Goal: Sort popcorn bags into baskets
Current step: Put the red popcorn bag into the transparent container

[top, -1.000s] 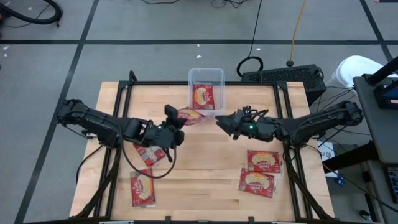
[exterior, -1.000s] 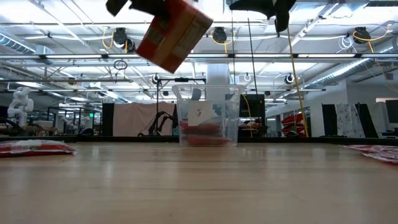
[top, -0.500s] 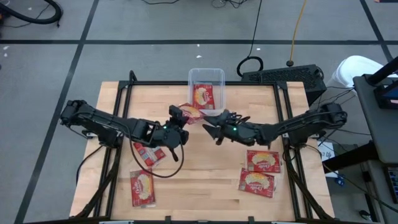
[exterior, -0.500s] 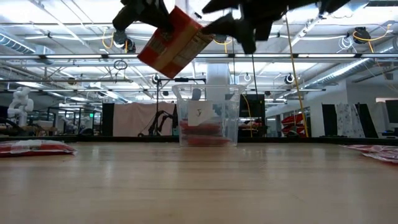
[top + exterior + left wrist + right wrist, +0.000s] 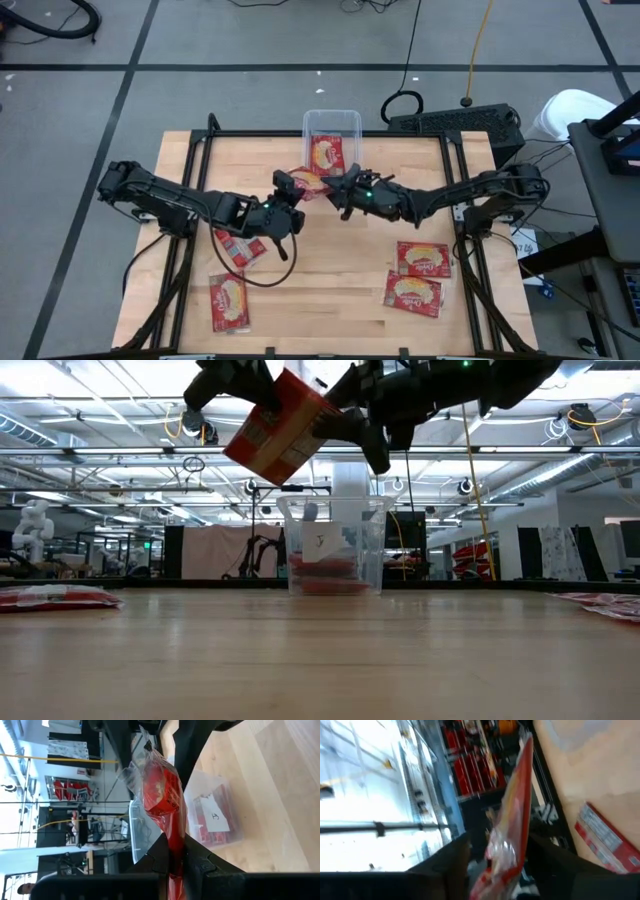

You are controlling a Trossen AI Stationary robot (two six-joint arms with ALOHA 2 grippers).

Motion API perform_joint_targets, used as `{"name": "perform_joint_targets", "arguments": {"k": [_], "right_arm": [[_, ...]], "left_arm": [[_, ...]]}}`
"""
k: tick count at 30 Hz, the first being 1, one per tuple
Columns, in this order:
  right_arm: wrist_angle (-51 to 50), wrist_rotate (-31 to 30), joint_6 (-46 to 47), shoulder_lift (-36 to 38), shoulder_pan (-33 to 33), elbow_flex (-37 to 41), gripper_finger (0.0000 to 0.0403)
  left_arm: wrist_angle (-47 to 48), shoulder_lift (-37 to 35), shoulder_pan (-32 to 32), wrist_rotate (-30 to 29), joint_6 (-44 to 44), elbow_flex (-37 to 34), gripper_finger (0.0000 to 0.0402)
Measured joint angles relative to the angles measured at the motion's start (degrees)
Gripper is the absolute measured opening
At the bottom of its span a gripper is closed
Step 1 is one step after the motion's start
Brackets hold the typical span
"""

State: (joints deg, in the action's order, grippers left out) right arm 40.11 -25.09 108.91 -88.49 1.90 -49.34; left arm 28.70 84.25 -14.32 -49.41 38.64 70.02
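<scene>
A wooden worktop (image 5: pixel 330 250) is carrying everything here, with two dark robot arms reaching in from its left and right edges and meeting above the middle. A clear plastic tub (image 5: pixel 332 135) is sitting at the middle of the far edge with a red popcorn bag lying inside it. Four more bags are lying flat: two (image 5: pixel 420 275) near the right front corner, one (image 5: pixel 229 302) near the left front corner and one (image 5: pixel 238 247) just under the left arm. The left gripper (image 5: pixel 293 192) is holding a red bag (image 5: pixel 306 182) in the air just in front of the tub, its fingers (image 5: pixel 165 855) pinched together on one end. The right gripper (image 5: pixel 337 190) is arriving at the bag's free end, its fingers (image 5: pixel 452 860) apart on either side of it and not yet gripping. To hand the bag over cleanly, the right fingers should probably be closing firmly on that end before the left is letting go, then carrying it over the tub's rim.
</scene>
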Motion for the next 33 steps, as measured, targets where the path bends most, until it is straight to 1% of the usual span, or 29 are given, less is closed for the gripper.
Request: {"name": "perform_joint_targets", "arguments": {"k": [3, 8, 11, 12, 15, 17, 21, 24, 27, 31, 33], "right_arm": [[0.0, 2.86, -1.48, 0.0, -1.0, 0.0, 0.0137], [0.57, 2.79, -2.82, -0.07, -1.52, 0.05, 0.0055], [0.58, 2.96, -3.74, -0.09, -1.88, 0.17, 0.0016], [0.84, 2.94, -4.18, -0.05, -1.99, 0.2, 0.0011], [0.95, 4.09, -4.73, -0.07, -2.79, 0.22, 0.0014], [1.32, 5.83, -5.35, -0.04, -3.73, 0.22, 0.0025], [2.25, 9.99, -7.65, 0.14, -5.91, 0.22, 0.0032], [1.96, 12.79, -10.08, 1.11, -7.75, 0.22, 0.0022], [1.65, 16.54, -13.04, 2.67, -10.06, 0.22, 0.0009], [0.03, 22.73, -17.02, 4.94, -13.63, 0.13, 0.0007], [-0.66, 26.57, -19.18, 5.98, -15.45, 0.13, 0.0009]], "left_arm": [[-0.16, 0.95, 0.42, -0.22, -0.45, 0.02, 0.0028], [-1.66, 2.45, 0.97, -1.01, -1.48, 0.09, 0.0034], [-1.93, 2.67, 0.89, -0.58, -2.19, 0.04, 0.0035], [-2.22, 2.73, 0.89, -0.65, -3.32, 0.05, 0.0036], [-2.15, 2.93, 0.81, -1.03, -9.17, 0.04, 0.0041], [-2.29, 2.8, 0.57, -0.79, -15.07, 0.04, 0.0059], [-1.7, 1.87, -0.29, -0.2, -27.56, 0.06, 0.0117], [-0.21, 0.76, -1.39, -0.09, -34.54, -0.04, 0.0162], [1.03, -0.94, -2.53, 0.89, -42.06, 0.06, 0.0196], [4.62, -3.54, -3.54, 2.42, -53.84, 0.0, 0.0222], [6.63, -6.16, -3.7, 5.03, -61.05, 0.0, 0.0223]]}}
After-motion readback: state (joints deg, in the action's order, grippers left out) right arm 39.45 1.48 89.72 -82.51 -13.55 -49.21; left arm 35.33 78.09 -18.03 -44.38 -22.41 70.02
